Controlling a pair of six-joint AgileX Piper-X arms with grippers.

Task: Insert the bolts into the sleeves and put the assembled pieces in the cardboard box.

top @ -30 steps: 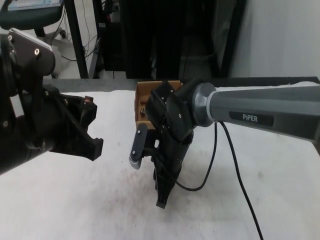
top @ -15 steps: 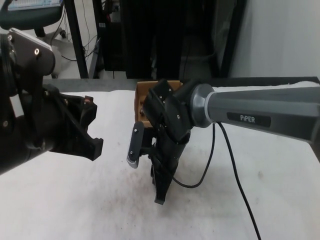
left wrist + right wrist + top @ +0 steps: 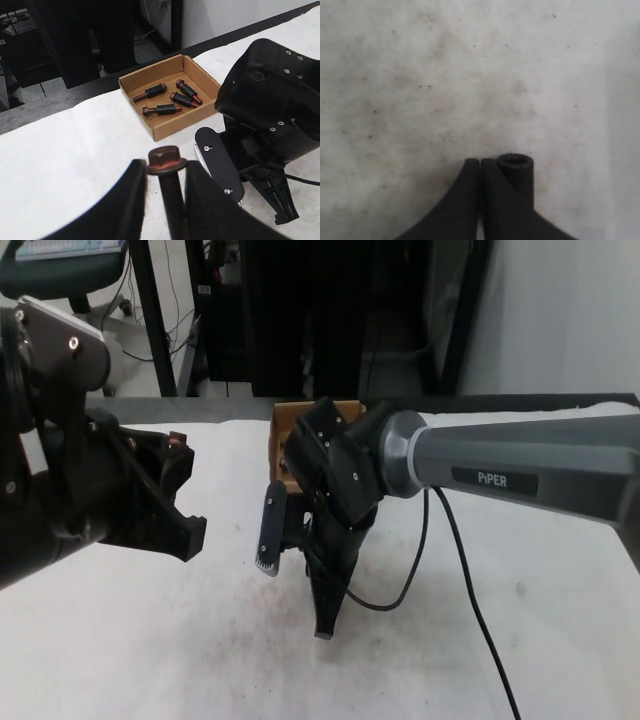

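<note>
The right end effector (image 3: 325,625), clenched on a sleeve (image 3: 516,167), has risen slightly at lower centre, probably to meet the bolt (image 3: 166,161), which the left end effector (image 3: 166,175) grasps. The box (image 3: 170,130), upper centre, holds four assemblies.

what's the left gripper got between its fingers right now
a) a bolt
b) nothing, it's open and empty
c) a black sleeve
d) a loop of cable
a: in the left wrist view the left gripper is closed on a copper-coloured bolt, whose flanged head sits just above the fingertips.
</note>
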